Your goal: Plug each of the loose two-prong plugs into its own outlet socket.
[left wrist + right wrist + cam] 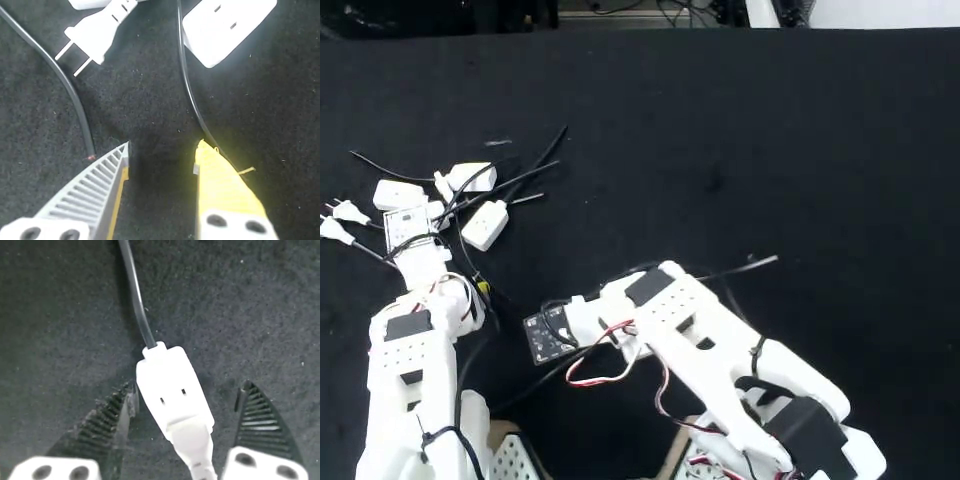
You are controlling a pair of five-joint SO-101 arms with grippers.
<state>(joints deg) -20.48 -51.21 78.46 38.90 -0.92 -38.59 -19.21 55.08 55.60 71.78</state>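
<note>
Right gripper point(188, 386), black ribbed fingers point(107, 415): spread wide and holding nothing, set either side of a white moulded outlet socket with two slots point(170, 385) that lies flat on the black cloth table point(55, 305). Neither finger touches it. The placement reads as a straddle, ready for a pinch across the socket's narrow sides. Black cable point(134, 295) leaves the socket's far end. A further white body point(192, 445) meets its near end, possibly a plug already seated, though the joint cannot be made out. Left gripper point(163, 144), one pale grey ribbed finger point(102, 182) and one yellow finger point(220, 185): likewise parted and empty, over bare cloth. Ahead of it, well apart, a loose white two-prong plug point(95, 35) lies on its side with both prongs bare, and a white rectangular outlet socket block point(227, 25) lies slots-up. A thin black cord point(185, 85) runs between them toward the yellow finger, and a second black cord point(64, 85) ends beside the grey finger. High view: the loose stock sits bunched at the table's left, with white plugs point(348, 211) at the edge and white socket blocks point(485, 225) among crossed cords, probably so the left arm can reach it. Judgement: pairing is barely begun, and the left arm appears posed to choose between plug and socket.
</note>
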